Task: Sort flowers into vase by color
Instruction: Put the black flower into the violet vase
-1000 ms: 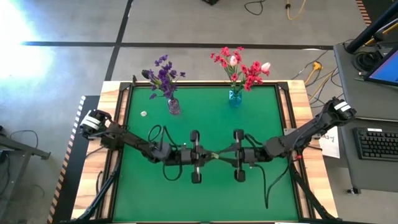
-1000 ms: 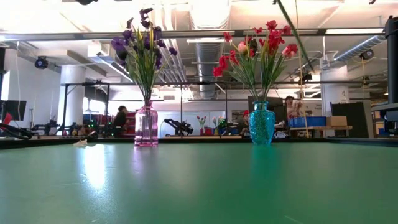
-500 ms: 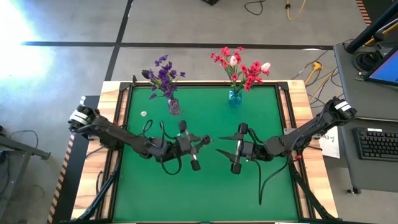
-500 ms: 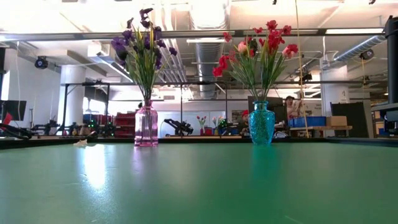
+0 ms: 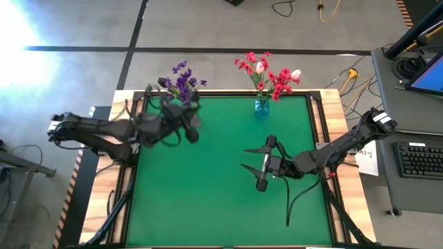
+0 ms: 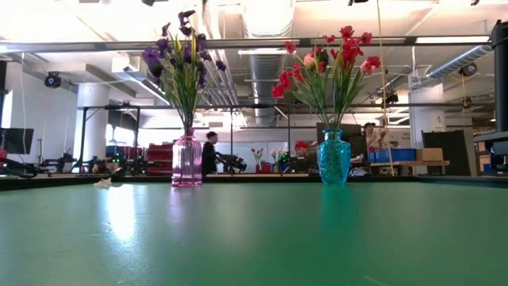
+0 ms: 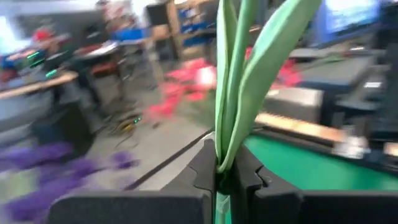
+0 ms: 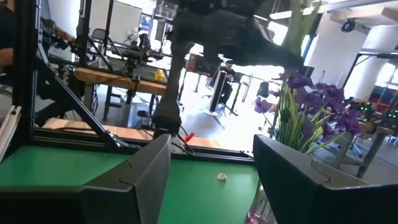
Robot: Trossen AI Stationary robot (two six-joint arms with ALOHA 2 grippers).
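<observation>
Left pincer [image 7: 225,180] clamped on green flower stem [image 7: 242,93]; right pincer [image 8: 211,180] wide apart, empty.

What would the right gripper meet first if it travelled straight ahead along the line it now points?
The right gripper, open and empty, points leftward across the green table. Its wrist view shows the purple flowers and the left arm ahead; it would probably meet the left arm first, though depth is unclear.
</observation>
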